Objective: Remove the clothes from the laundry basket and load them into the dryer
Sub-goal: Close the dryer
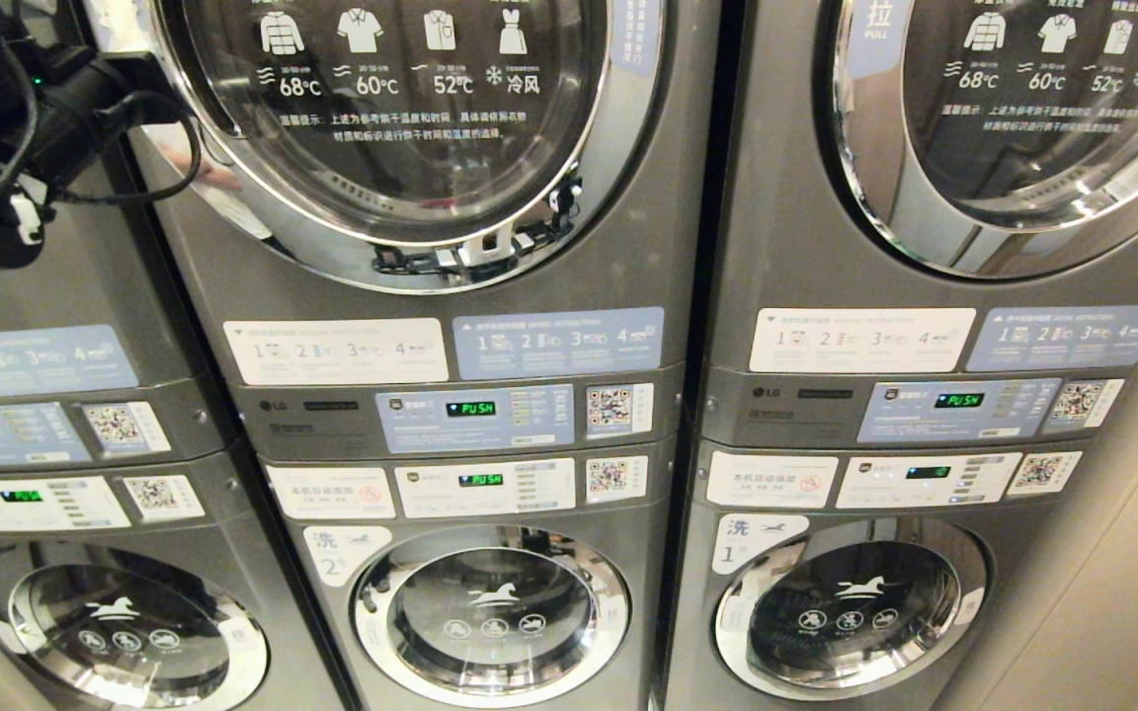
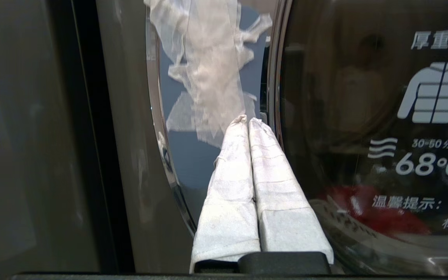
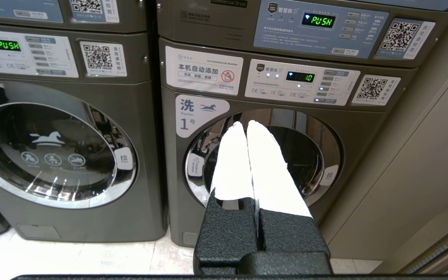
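The left end effector, fingers pressed together and empty, sits at the rim of the dryer door; red clothes show behind the glass. Loading looks done; next, press the door fully shut. The right end effector hangs closed, idle.

Three stacks of grey metal laundry machines stand side by side, each with a round-doored dryer above a round-doored washer. The middle dryer sits over the washer numbered 2, with the panel of push-button controls between them. The washer numbered 1 lies to its right, beside a plain beige wall. The black left arm hangs before the middle dryer's left edge.
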Motion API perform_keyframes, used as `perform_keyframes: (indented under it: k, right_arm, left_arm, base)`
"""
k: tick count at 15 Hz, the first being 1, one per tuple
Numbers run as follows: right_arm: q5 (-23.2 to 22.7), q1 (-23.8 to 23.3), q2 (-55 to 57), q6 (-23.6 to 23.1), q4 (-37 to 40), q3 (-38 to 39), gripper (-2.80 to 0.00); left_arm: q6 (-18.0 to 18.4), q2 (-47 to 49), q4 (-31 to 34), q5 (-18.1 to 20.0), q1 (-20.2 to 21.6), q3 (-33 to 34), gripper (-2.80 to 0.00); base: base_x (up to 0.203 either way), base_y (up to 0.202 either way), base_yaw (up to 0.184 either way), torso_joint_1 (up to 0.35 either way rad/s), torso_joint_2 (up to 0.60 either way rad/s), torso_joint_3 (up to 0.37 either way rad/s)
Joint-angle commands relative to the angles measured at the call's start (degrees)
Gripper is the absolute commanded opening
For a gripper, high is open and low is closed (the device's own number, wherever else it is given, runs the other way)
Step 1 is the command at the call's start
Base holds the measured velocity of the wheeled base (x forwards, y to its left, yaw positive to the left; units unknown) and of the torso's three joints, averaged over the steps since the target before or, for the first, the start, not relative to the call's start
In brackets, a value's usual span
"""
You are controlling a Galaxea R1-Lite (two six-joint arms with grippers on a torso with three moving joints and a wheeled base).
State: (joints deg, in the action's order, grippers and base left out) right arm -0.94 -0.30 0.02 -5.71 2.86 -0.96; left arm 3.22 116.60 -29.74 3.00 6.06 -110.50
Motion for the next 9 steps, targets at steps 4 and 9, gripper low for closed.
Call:
perform_keyframes:
  k: [4,9]
  right_arm:
    - [-0.03,-0.04,-0.11,-0.01,-0.05,0.0,-2.8]
    - [-0.03,0.04,-0.11,-0.1,-0.05,0.0,-2.8]
  left_arm:
    - [0.27,-3.21,0.11,2.48,-0.01,0.0,-2.8]
    - [6.39,-22.07,23.65,16.24,-0.17,1.88,-2.8]
  base:
    - [0.0,0.0,0.0,0.0,0.0,0.0]
    - [0.0,0.0,0.0,0.0,0.0,0.0]
